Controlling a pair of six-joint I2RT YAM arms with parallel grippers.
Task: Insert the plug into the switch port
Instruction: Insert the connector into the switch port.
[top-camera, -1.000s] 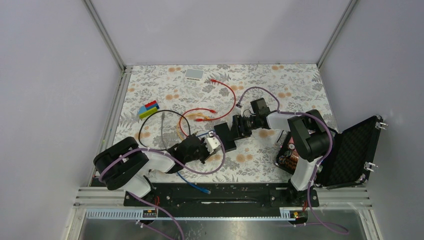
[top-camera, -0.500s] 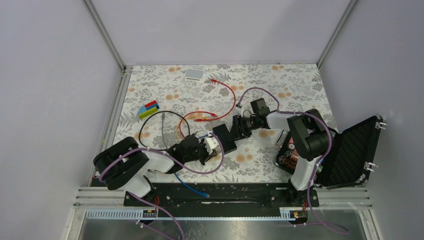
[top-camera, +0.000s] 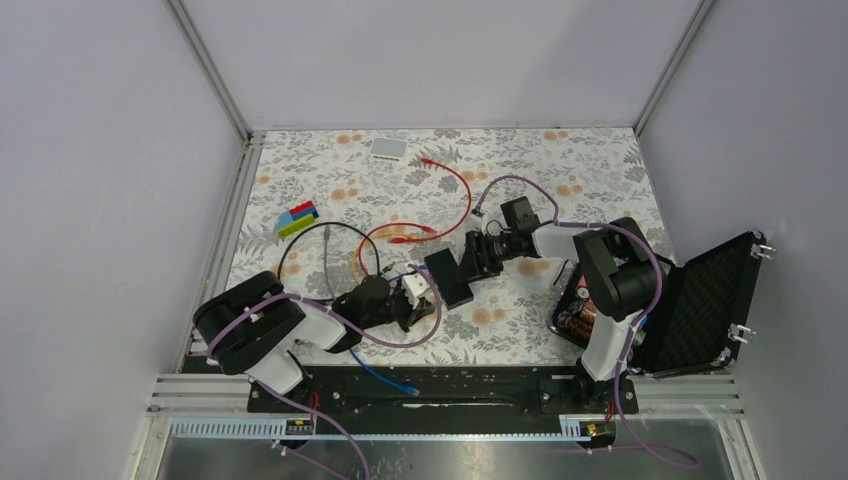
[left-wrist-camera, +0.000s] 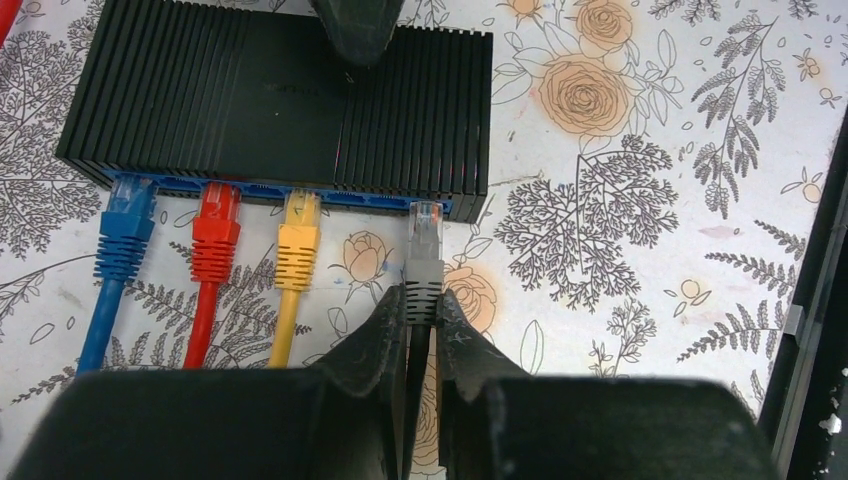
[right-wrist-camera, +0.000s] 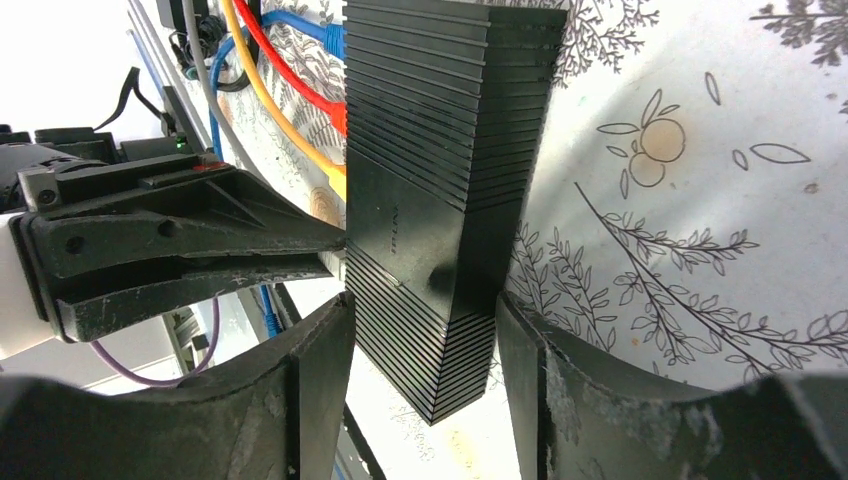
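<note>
Three plugs, blue (left-wrist-camera: 125, 235), red (left-wrist-camera: 215, 235) and yellow (left-wrist-camera: 297, 240), are seated left of the left gripper (left-wrist-camera: 420, 320), which is pinched on the grey plug (left-wrist-camera: 424, 262). Its tip lies at the last port (left-wrist-camera: 441, 206) on the right, directly ahead of the fingertips. The switch (left-wrist-camera: 270, 100) is clamped from the far side by the right gripper (right-wrist-camera: 422, 300). A straight, level push is judged best, with the switch braced. A floral sheet (left-wrist-camera: 620, 250) is laid beneath, and pale walls (top-camera: 440, 60) enclose the bench.

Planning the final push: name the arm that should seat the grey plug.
Left. The left gripper is shut on the grey cable plug, tip at the flat black switch box's blue port edge; the right gripper clamps that box.
</note>
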